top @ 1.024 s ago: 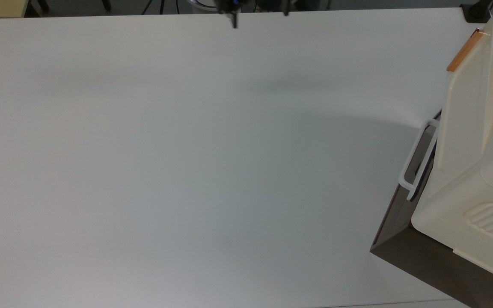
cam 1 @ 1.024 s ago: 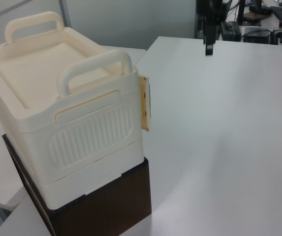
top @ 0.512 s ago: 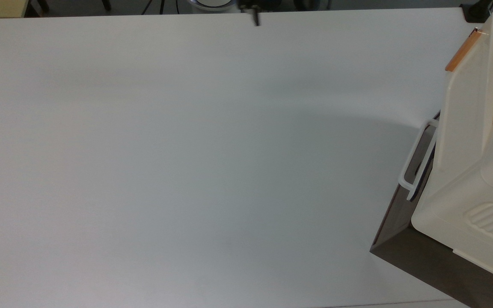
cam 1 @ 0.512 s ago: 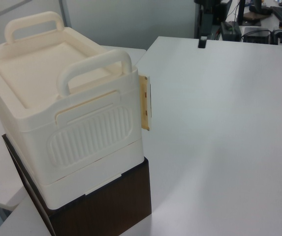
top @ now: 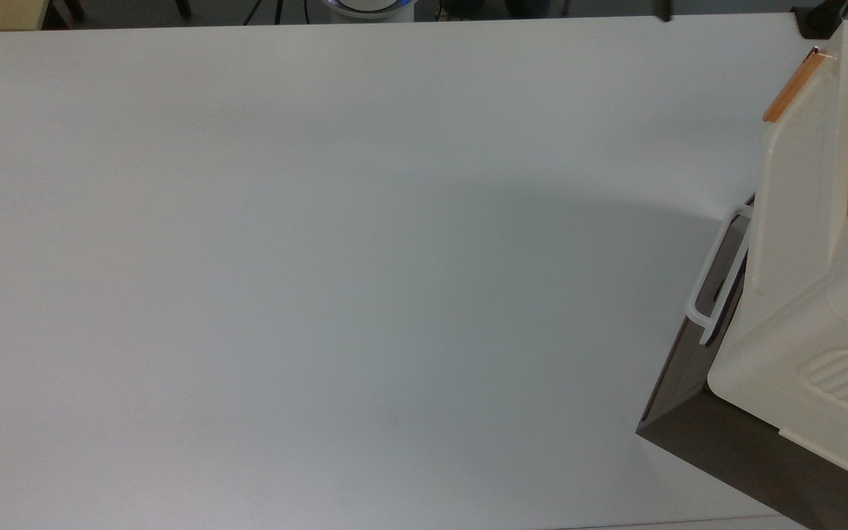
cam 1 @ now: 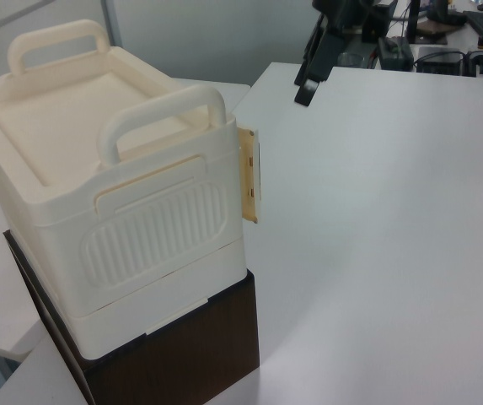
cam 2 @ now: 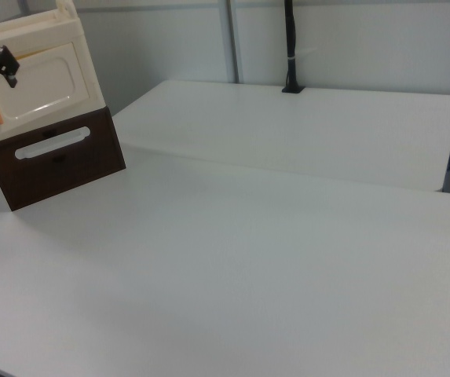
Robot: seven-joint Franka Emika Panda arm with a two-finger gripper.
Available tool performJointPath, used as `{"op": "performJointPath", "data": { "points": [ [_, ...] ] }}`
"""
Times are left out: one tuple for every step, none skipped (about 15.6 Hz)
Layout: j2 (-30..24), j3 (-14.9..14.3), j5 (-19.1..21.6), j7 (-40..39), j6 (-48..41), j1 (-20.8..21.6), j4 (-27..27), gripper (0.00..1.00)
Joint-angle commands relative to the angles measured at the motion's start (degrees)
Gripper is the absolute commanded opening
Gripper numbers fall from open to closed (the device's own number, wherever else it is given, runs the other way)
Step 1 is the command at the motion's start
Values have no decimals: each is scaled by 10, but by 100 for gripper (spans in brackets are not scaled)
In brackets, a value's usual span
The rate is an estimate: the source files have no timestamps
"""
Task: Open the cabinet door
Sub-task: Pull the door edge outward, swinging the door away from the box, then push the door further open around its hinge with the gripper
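Meanwhile, the gripper [cam 1: 306, 91] hangs above the white table [top: 336, 243], apart from the cream cabinet door [cam 2: 38, 78]. Its fingers are parted.

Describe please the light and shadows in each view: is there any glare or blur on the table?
Top view: soft, even light; a broad faint shadow on the table beside the cabinet door, no glare. Left view: a pale bright patch on the table near the dark brown base. Right view: even light, the gripper slightly blurred.

Surface [top: 321, 258]: white, matte; broad. Dark brown box [cam 2: 60, 169] resting directly on it, at the right view's left.
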Motion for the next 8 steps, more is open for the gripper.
{"op": "performJointPath", "data": {
  "points": [
    [32,-9,-57,93,49,56,27,100],
    [35,-9,-59,113,59,60,34,100],
    [36,-9,-59,129,63,66,38,100],
    [38,-10,-61,141,66,73,39,100],
    [45,-10,-67,153,70,79,40,100],
    [47,-10,-79,168,74,83,40,100],
    [51,-10,-98,186,83,86,40,100],
    [59,-10,-119,203,90,89,40,100]
  ]
}}
